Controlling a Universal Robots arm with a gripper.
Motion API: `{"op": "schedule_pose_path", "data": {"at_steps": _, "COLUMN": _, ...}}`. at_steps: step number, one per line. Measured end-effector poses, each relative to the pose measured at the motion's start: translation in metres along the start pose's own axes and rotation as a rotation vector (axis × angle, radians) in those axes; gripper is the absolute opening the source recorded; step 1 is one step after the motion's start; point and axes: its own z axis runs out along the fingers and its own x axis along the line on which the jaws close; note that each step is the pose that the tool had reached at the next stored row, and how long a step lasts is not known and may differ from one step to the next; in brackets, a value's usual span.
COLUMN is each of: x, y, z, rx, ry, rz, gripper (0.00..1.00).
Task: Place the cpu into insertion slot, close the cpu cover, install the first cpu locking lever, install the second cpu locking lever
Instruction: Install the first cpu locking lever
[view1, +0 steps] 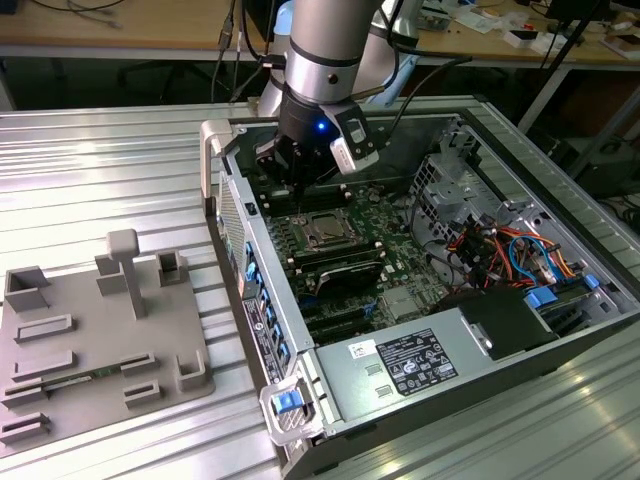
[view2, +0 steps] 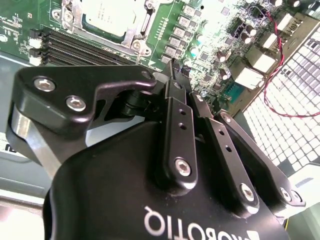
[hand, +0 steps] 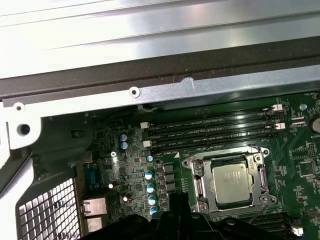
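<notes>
Cpu (hand: 231, 183) lies flat, cpu cover (hand: 227, 157) down round it. Cpu looks light, thin, easy to hurt; cover looks stiff, so push its rim only. Gripper (view2: 172, 67) fingers pinched together, empty, near cpu.

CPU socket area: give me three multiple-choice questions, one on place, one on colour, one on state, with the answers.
1. Where is the cpu? A on the grey tray; B in the insertion slot; C on the power-supply box.
2. The motherboard is: A green; B red; C white.
3. The cpu cover is: A standing upright; B missing; C lying flat around the cpu.
Answers: B, the chip sits inside the socket; A, the board shows green; C, the frame lies flat around the chip.
</notes>
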Motion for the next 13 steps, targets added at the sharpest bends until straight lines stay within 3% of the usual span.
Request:
{"op": "schedule_pose_path", "data": {"at_steps": 2, "x": 0.0000, "y": 0.0001, "z": 0.0000, "rx": 0.0005, "ry": 0.0000, "rz": 0.000, "gripper": 0.11}}
{"op": "schedule_pose_path", "data": {"at_steps": 3, "x": 0.0004, "y": 0.0051, "z": 0.0001, "rx": 0.0038, "ry": -0.0004, "rz": -0.008, "gripper": 0.11}}
{"op": "schedule_pose_path", "data": {"at_steps": 7, "x": -0.0001, "y": 0.0066, "z": 0.0006, "rx": 0.0021, "ry": 0.0013, "rz": -0.084, "gripper": 0.11}}
{"op": "schedule_pose_path", "data": {"at_steps": 13, "x": 0.0000, "y": 0.0126, "z": 0.0006, "rx": 0.0047, "ry": 0.0013, "rz": -0.088, "gripper": 0.11}}
